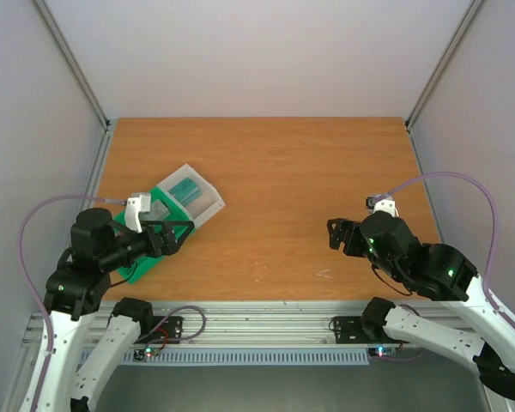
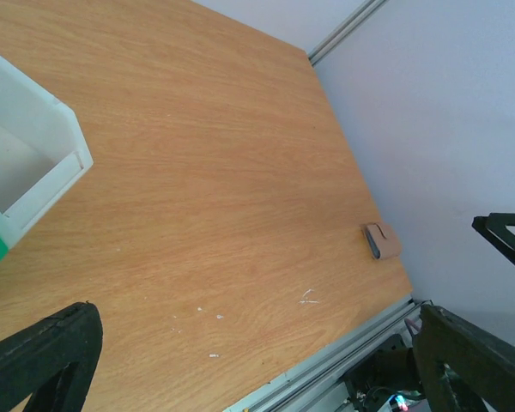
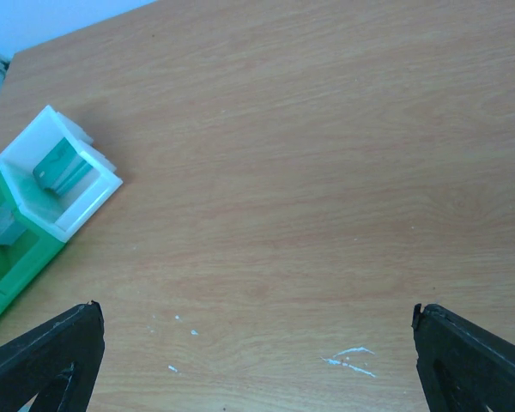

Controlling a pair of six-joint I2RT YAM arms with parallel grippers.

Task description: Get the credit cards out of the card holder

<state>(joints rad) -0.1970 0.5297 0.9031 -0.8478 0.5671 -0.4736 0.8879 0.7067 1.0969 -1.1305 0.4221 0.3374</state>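
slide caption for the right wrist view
Open right claw over wooden table; white box and green tray at left.

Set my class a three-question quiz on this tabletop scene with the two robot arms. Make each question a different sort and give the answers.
1. True or false: the left hand and right hand both stand open, holding nothing.
2. Where on the brown wooden table does the white plastic box with the teal block sit? A: left side, beside the green plastic tray; B: centre; C: under the right hand.
3. Which hand hovers nearer the green plastic tray?
Key: 1 true; 2 A; 3 the left hand.
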